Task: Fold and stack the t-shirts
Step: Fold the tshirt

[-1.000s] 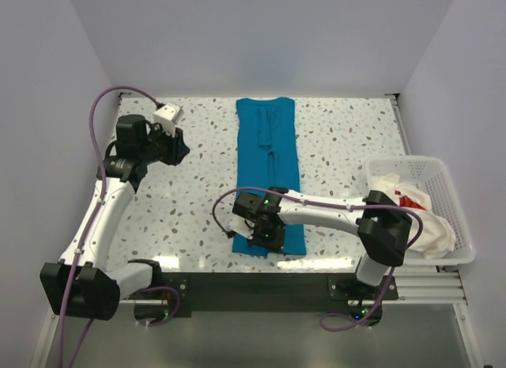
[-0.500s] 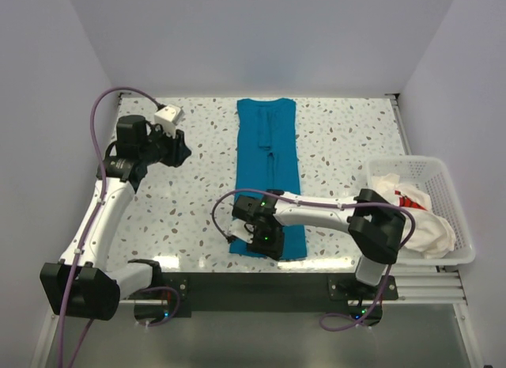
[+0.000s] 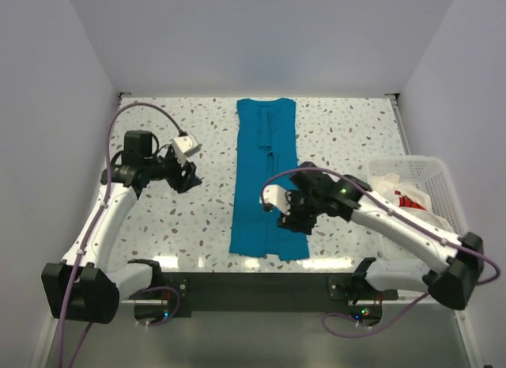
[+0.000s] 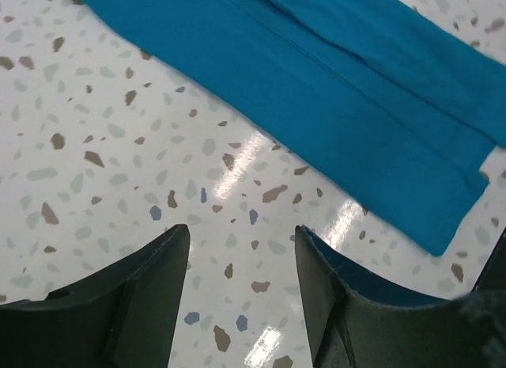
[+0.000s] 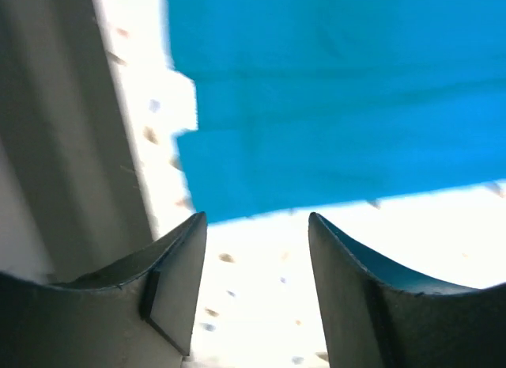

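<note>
- Here the teal shirt (image 3: 267, 178) lies flat in a long narrow fold on the table (image 3: 348, 138), its right edge just under the right gripper (image 3: 294, 220), whose jaws stand apart and empty.
- The left gripper (image 3: 190, 178), jaws apart and empty, hovers over bare table, with the shirt's long edge near on its right.
- A white shirt (image 3: 431, 229) sits in the basket (image 3: 444, 182), well right of the right gripper.
</note>
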`<state>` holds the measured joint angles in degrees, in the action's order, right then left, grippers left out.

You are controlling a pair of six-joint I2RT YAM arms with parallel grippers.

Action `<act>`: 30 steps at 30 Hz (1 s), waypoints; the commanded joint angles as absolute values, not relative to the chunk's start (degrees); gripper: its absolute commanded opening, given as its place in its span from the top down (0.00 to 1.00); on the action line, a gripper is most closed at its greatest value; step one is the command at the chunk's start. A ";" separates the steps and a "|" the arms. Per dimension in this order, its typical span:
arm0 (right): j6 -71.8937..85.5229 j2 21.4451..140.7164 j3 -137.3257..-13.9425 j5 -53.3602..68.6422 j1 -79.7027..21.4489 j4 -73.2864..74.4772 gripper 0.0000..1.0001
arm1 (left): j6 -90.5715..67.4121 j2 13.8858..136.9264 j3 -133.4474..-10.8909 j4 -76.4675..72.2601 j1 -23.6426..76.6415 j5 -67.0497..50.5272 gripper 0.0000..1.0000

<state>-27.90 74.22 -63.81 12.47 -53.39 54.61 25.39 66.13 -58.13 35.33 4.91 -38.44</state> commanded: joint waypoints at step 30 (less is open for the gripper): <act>-38.32 85.08 -49.22 14.60 -67.15 38.76 0.66 | 22.76 57.22 -42.54 22.59 8.70 -42.10 0.51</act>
<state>-38.54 84.20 -50.11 17.56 -66.81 42.74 24.93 57.47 -41.10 23.62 8.97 -40.93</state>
